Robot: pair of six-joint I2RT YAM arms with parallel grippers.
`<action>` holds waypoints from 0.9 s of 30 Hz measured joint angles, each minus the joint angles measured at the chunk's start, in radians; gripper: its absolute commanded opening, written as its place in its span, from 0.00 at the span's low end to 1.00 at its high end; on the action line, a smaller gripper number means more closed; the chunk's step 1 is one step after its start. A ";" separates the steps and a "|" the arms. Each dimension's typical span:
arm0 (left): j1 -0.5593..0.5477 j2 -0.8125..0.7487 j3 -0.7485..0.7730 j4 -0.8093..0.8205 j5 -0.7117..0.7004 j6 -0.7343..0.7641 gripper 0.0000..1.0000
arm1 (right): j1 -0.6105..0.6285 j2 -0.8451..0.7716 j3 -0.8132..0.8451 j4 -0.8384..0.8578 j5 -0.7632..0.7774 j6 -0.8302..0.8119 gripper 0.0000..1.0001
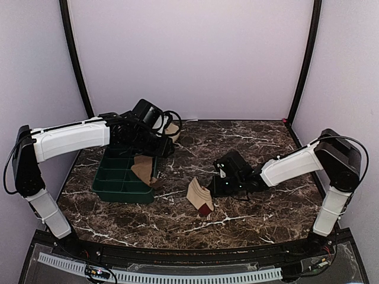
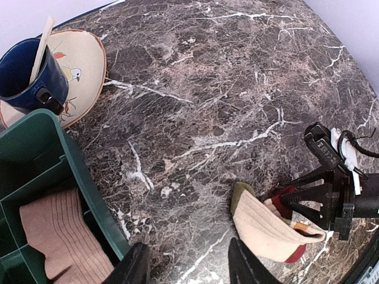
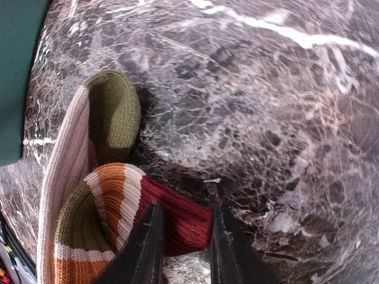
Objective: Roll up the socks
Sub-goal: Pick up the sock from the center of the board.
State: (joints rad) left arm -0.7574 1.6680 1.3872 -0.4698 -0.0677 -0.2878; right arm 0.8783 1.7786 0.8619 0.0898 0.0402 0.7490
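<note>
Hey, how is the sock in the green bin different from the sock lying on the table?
The bin sock lies in the green bin; the table sock lies on the marble table. The bin sock shows mostly plain tan; the table sock shows olive, dark red and orange-striped parts. The right gripper pinches the table sock's red end; no gripper touches the bin sock. Both are tan ribbed cloth.

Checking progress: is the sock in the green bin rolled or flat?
Flat: the sock lies spread in the bin, ribs showing, no roll.
</note>
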 measured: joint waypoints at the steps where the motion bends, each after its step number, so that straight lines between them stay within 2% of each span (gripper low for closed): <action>1: 0.000 0.000 0.000 0.000 0.000 0.000 0.47 | -0.001 0.001 0.000 0.002 -0.003 0.001 0.13; 4: -0.002 0.000 0.000 0.000 -0.001 0.000 0.47 | -0.003 0.001 0.000 0.007 -0.007 0.006 0.06; 9: -0.004 0.000 0.000 0.000 -0.004 0.002 0.47 | -0.003 -0.011 0.000 0.007 0.003 -0.003 0.03; 12: -0.004 0.000 0.000 0.000 -0.009 0.007 0.47 | -0.003 -0.047 0.020 -0.051 0.037 -0.039 0.01; 22: -0.004 0.000 0.032 -0.003 -0.043 0.019 0.47 | -0.076 -0.159 0.322 -0.272 0.240 -0.258 0.00; 27: -0.004 0.000 0.033 -0.003 -0.082 0.018 0.48 | -0.089 -0.214 0.381 -0.293 0.298 -0.354 0.00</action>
State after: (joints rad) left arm -0.7616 1.6680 1.4204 -0.4732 -0.1497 -0.2695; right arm 0.7891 1.5650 1.2434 -0.2031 0.3378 0.3954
